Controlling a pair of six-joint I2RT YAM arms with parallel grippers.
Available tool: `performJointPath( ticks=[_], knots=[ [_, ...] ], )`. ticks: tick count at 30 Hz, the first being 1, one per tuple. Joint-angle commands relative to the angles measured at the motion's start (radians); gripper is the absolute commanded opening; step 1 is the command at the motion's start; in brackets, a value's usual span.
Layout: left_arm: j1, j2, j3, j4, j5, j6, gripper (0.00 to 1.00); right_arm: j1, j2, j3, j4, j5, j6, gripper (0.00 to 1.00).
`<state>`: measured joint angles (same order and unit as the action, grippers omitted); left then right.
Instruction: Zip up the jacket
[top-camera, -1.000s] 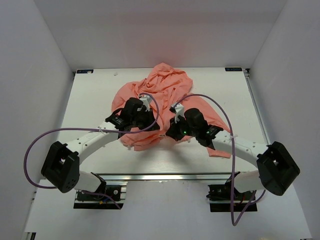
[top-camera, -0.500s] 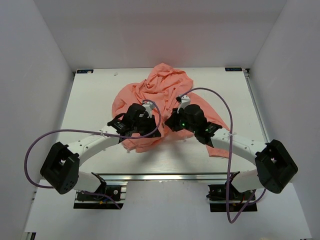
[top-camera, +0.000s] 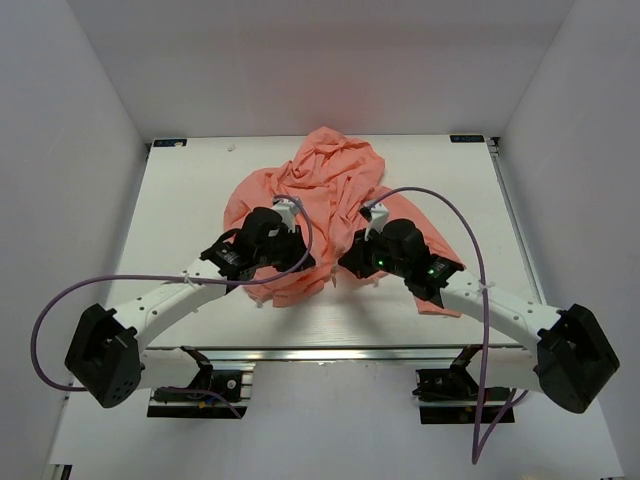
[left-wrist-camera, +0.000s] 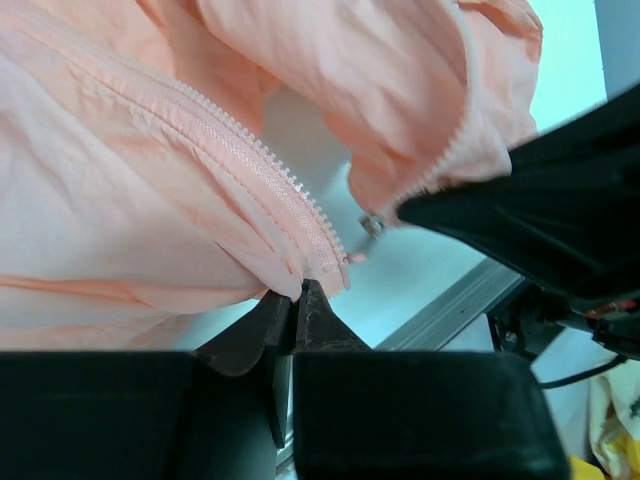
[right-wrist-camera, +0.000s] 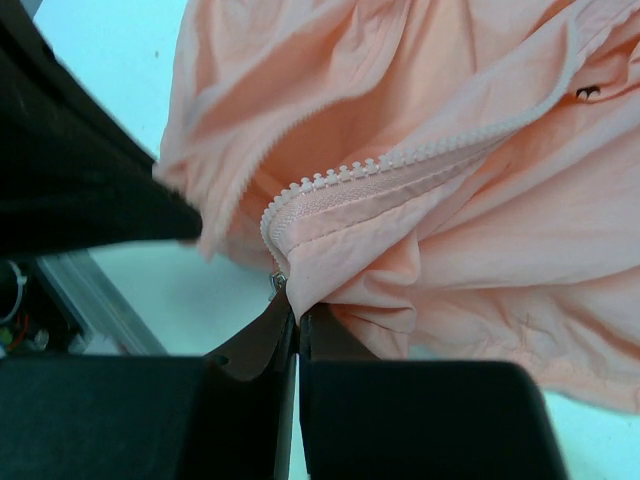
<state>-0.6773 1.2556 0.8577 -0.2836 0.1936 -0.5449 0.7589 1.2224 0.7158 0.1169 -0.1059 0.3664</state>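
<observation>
— Where is the jacket (top-camera: 325, 185) found?
— It is seen crumpled on the white table (top-camera: 180, 200), toward the far middle; its near edge is held between both arms.
— How is the left gripper (left-wrist-camera: 296, 296) set?
— Its fingers are pressed together on the lower end of one zipper tape (left-wrist-camera: 250, 165); the two halves are unjoined.
— And the right gripper (right-wrist-camera: 297, 318)?
— It is clamped on the other tape's end, just beside a small metal slider (right-wrist-camera: 277, 282).
</observation>
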Motion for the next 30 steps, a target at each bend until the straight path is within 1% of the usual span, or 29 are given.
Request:
performJointPath(
  ticks=[1, 2, 4, 7, 11, 18, 30],
  knots=[
    [-0.004, -0.053, 0.024, 0.039, -0.036, 0.039, 0.00, -0.006, -0.058, -0.013, 0.003, -0.061, -0.008, 0.00],
    [-0.004, -0.062, 0.015, 0.066, -0.011, 0.072, 0.00, -0.006, -0.061, -0.006, -0.005, -0.080, 0.002, 0.00],
    [-0.004, -0.077, -0.025, 0.168, 0.023, 0.088, 0.00, -0.007, -0.055, 0.029, -0.045, -0.106, 0.025, 0.00],
    [-0.005, -0.104, -0.063, 0.247, -0.005, 0.094, 0.00, -0.007, -0.049, 0.060, -0.069, -0.140, 0.052, 0.00],
    [-0.008, -0.102, -0.068, 0.267, -0.036, 0.115, 0.00, -0.007, -0.018, 0.097, -0.086, -0.152, 0.089, 0.00],
    [-0.022, -0.090, -0.059, 0.244, -0.106, 0.142, 0.00, -0.010, 0.035, 0.162, -0.083, -0.137, 0.123, 0.00],
    [-0.027, -0.087, -0.065, 0.247, -0.123, 0.143, 0.00, -0.013, 0.042, 0.172, -0.077, -0.089, 0.158, 0.00]
  ],
)
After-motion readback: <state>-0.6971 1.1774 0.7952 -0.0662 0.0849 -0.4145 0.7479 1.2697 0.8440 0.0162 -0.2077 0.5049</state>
